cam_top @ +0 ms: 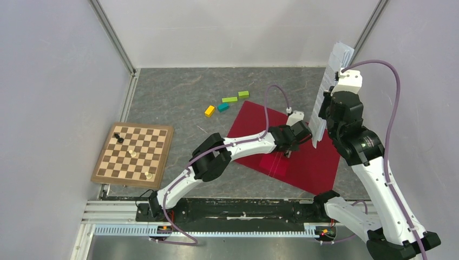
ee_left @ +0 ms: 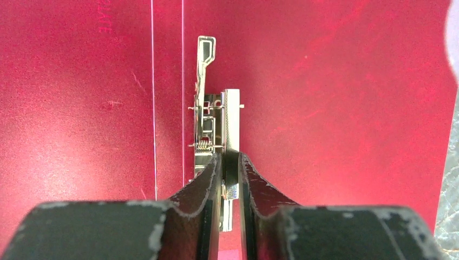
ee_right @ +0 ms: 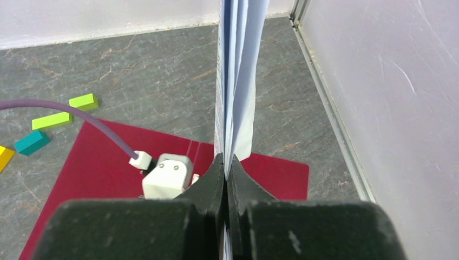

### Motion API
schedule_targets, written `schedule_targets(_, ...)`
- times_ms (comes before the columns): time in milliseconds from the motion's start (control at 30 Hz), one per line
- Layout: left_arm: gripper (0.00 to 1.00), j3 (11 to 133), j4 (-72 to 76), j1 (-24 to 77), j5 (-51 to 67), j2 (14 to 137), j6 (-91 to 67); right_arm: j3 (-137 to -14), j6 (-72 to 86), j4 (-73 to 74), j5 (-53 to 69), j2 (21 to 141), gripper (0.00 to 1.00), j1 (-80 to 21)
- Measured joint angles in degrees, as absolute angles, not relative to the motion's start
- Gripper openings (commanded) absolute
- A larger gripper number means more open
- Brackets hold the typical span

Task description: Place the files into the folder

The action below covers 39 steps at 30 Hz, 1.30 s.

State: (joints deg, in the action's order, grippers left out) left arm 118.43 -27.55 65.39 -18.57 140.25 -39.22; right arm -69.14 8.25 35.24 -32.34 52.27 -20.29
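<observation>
On the desk [cam_top: 178, 92] the folder [cam_top: 316, 162] lies open. Our left arm [cam_top: 243, 145] reaches low across it, left gripper [ee_left: 231, 162] clamped on the clip [ee_left: 231, 119]. Right arm [cam_top: 379, 173] raised, right gripper [ee_right: 225, 162] pinching the files [cam_top: 331, 81] upright over the folder's right edge, wall [cam_top: 422, 81] close.

- Desk [cam_top: 178, 92]: grey, stone-patterned top, evenly lit, with soft shadows.
- Back wall [cam_top: 238, 27]: plain white panel along the far edge.
- Left wall [cam_top: 48, 108] and right wall [cam_top: 422, 108]: plain pale panels along the side edges.
- 2 metal uprights: left post [cam_top: 112, 35] at the far-left corner, right post [cam_top: 372, 24] at the far-right corner.
- Rail [cam_top: 216, 229]: slotted metal, along the near edge.
</observation>
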Motion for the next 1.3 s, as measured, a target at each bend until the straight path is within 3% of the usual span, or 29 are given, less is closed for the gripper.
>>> schedule_targets(467, 0.03, 94.1, -31.0, 65.3, -28.3, 124.1, -51.8, -65.5, 9.0, 34.3, -26.9, 52.2, 0.00, -20.3)
schedule_targets(833, 0.02, 88.3, -33.0, 63.9, -28.2, 119.8, -55.9, -64.2, 9.5, 33.4, -25.2, 52.1, 0.00, -20.3)
schedule_targets(1300, 0.02, 86.7, -25.4, 52.7, -19.3, 119.4, -46.8, -61.6, 9.6, 32.9, -23.8, 51.5, 0.00, -20.3)
